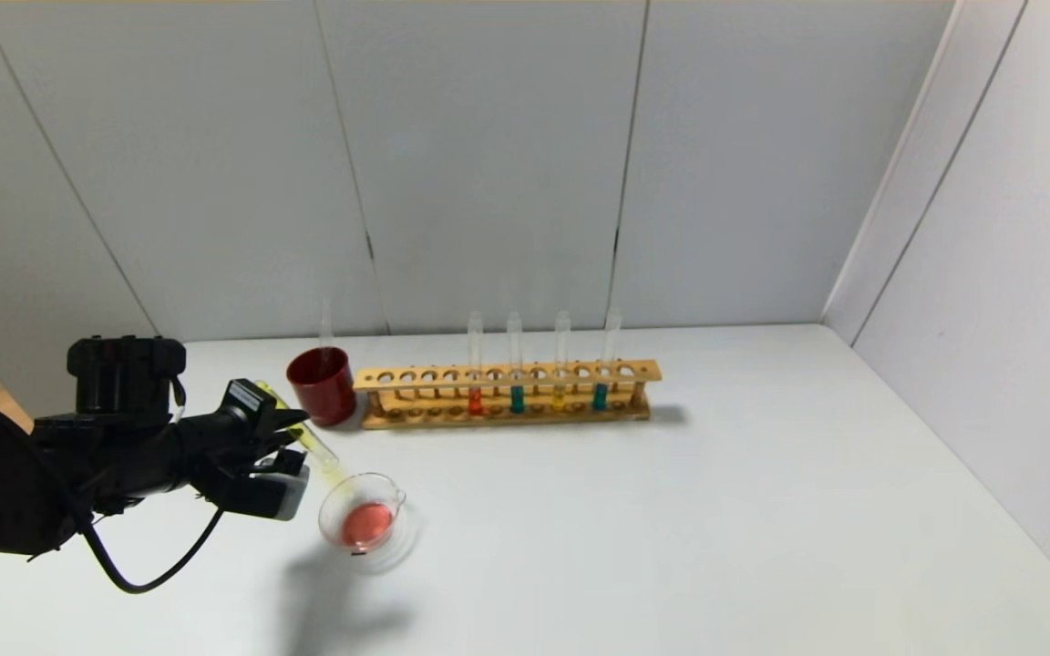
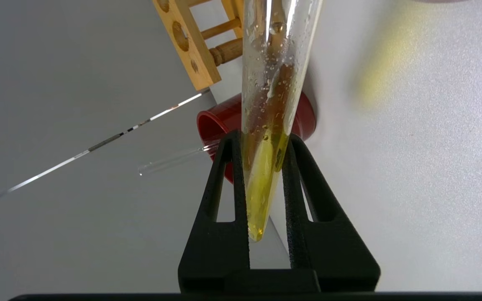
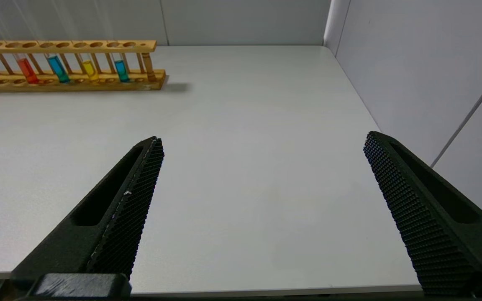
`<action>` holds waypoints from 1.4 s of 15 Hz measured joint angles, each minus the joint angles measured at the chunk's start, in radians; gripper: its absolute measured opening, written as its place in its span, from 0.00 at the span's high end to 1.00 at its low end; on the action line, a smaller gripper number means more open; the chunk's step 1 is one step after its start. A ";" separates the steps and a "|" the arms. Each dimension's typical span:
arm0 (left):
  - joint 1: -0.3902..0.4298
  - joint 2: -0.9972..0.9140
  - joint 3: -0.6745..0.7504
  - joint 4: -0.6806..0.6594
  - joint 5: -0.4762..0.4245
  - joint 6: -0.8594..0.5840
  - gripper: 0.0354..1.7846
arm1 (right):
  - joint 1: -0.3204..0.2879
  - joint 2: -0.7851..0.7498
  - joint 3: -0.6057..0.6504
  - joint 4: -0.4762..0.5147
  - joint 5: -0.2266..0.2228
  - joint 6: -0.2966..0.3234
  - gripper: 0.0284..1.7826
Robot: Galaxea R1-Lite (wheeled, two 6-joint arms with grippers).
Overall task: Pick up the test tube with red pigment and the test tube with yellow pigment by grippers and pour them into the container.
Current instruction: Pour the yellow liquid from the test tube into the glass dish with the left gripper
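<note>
My left gripper (image 1: 293, 437) is shut on the test tube with yellow pigment (image 1: 323, 453). The tube is tilted, its open end down at the rim of the container (image 1: 395, 498), a clear glass dish with red liquid in it. In the left wrist view the black fingers (image 2: 230, 175) clamp the tube (image 2: 266, 104) near its round base, and yellow liquid lies along the glass. A test tube with red pigment (image 1: 475, 399) and a second yellow one (image 1: 560, 396) stand in the wooden rack (image 1: 507, 375). My right gripper (image 3: 264, 138) is open and empty over bare table.
A dark red cup (image 1: 323, 385) stands left of the rack with an empty clear tube (image 1: 325, 328) in it. Two teal tubes (image 1: 517, 398) (image 1: 600, 396) stand in the rack. Grey walls close off the back and right.
</note>
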 joint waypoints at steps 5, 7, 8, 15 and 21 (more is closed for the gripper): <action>-0.001 0.005 0.000 -0.001 0.010 0.024 0.85 | 0.000 0.000 0.000 0.000 0.000 0.000 0.02; -0.001 0.003 0.000 -0.004 0.012 0.063 0.85 | 0.000 0.000 0.000 0.000 0.000 0.000 0.02; -0.001 0.002 -0.001 -0.004 0.012 0.070 0.85 | 0.000 0.000 0.000 0.000 0.000 0.000 0.02; -0.021 0.004 0.008 -0.004 0.031 0.073 0.85 | 0.000 0.000 0.000 0.000 0.000 0.000 0.02; -0.033 0.002 -0.001 -0.037 0.035 0.133 0.85 | 0.000 0.000 0.000 0.000 0.000 0.000 0.02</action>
